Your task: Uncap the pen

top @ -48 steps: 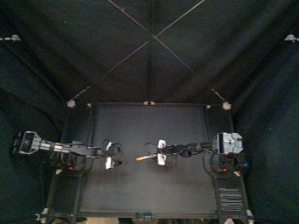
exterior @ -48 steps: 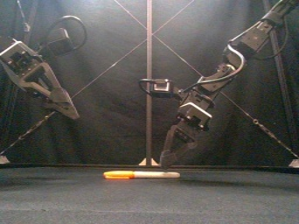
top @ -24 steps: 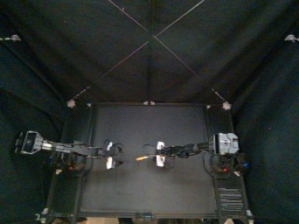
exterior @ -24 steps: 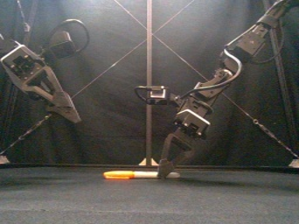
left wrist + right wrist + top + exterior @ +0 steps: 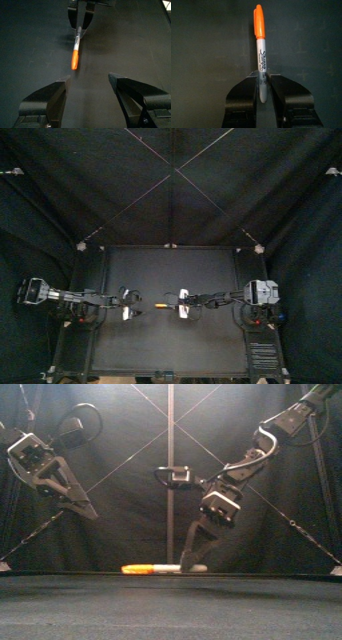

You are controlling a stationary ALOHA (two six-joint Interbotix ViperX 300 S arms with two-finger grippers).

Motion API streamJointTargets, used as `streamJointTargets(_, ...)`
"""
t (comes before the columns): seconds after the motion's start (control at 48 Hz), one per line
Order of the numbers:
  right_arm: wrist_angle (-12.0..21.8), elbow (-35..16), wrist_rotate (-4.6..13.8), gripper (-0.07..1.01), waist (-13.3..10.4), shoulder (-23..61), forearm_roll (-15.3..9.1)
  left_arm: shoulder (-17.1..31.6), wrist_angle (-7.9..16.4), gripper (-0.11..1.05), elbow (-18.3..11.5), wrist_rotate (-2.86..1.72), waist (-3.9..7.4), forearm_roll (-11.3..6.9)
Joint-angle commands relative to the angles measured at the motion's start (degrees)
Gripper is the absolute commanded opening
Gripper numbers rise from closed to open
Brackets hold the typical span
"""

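A marker pen with a grey barrel and an orange cap lies level near the table's middle. The cap points toward the left arm. My right gripper reaches down from the right and is shut on the barrel's rear end, one jaw close on each side. My left gripper hovers open above the table to the left of the cap, a gap away, with nothing between its fingers. In the left wrist view the right gripper shows at the pen's far end.
The black table carries nothing else. Black curtains close the back and both sides.
My right gripper has shut on the pen's barrel. The pen now stands slightly higher in the front view. The left arm has shifted a little.
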Motion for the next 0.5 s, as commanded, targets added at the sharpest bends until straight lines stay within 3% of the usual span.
streamJointTargets(0.021, -0.26, -2.11, -0.09, 0.54, -0.18, -4.57, -0.26, -0.18, -1.41, 0.94, -1.85, 0.26, 0.35, 0.00)
streamJointTargets(0.25, -0.53, -4.13, -0.62, 0.54, 0.09, -6.42, -0.35, -0.18, -2.29, 0.94, -2.20, 0.26, 0.70, 0.09)
streamJointTargets(0.5, -0.62, -6.42, -0.18, 0.54, 0.97, -6.86, -2.64, -0.18, -4.22, 0.94, -2.55, 0.35, 2.02, 0.09)
